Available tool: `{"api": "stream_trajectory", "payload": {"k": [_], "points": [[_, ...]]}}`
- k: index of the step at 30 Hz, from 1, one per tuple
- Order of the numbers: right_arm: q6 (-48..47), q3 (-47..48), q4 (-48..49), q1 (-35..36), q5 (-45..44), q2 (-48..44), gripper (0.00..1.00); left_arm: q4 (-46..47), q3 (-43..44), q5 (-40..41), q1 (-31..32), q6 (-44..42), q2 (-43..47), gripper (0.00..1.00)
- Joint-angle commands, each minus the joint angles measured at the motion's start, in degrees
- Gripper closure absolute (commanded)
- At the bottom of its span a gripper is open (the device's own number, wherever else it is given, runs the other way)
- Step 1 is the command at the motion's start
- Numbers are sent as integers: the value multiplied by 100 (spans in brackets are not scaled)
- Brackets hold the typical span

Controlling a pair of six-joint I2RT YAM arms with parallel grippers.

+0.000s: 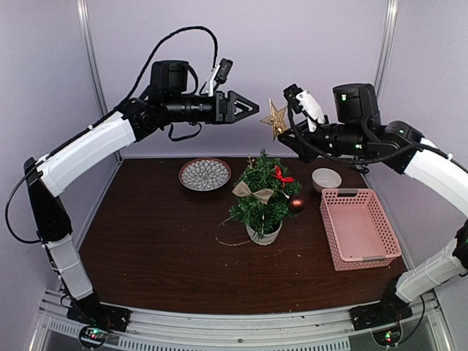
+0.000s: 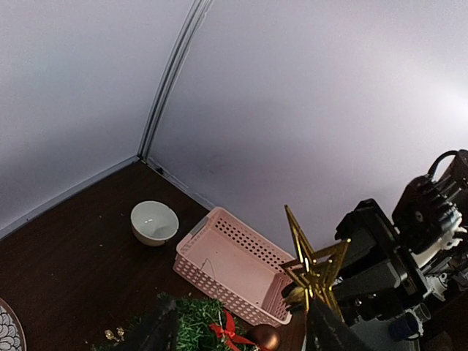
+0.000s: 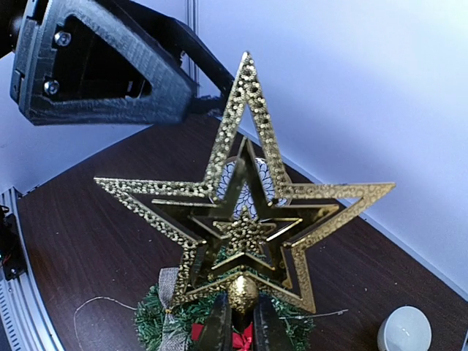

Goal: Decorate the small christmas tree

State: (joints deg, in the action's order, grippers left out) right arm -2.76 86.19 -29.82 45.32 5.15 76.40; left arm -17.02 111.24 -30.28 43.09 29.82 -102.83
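Observation:
The small christmas tree [image 1: 262, 201] stands in its white pot [image 1: 265, 235] mid-table, carrying a red bow [image 1: 283, 175], a burlap bow [image 1: 252, 191] and a dark red ball [image 1: 296, 204]. Above its top, my right gripper [image 1: 284, 136] is shut on the stem of a gold star [image 1: 276, 118], held upright. In the right wrist view the star [image 3: 241, 234] fills the frame above the gripper [image 3: 243, 327], with the tree [image 3: 157, 322] below. My left gripper [image 1: 254, 108] hangs open just left of the star, holding nothing. The left wrist view shows its fingers [image 2: 157, 333] apart and the star [image 2: 314, 267] close to the right one.
A pink perforated basket [image 1: 344, 194] lies right of the tree, a small white bowl [image 1: 326, 178] behind it. A patterned plate [image 1: 205, 174] sits at the back left. A thin wire [image 1: 223, 235] trails on the table by the pot. Walls close in on three sides.

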Motion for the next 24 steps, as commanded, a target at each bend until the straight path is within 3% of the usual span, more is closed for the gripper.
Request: {"api": "stream_trajectory", "payload": {"k": [1,18,24], "points": [[-287,279,-14,244,-986,153,95,501,260,134,203,350,-45,39],[-284,531,-27,399,-1368,516,95,310,465,338,406,298,-423,44],[-286,746,-67,407,-1422,667,95,-2,627,494,483,3,-532,59]]}}
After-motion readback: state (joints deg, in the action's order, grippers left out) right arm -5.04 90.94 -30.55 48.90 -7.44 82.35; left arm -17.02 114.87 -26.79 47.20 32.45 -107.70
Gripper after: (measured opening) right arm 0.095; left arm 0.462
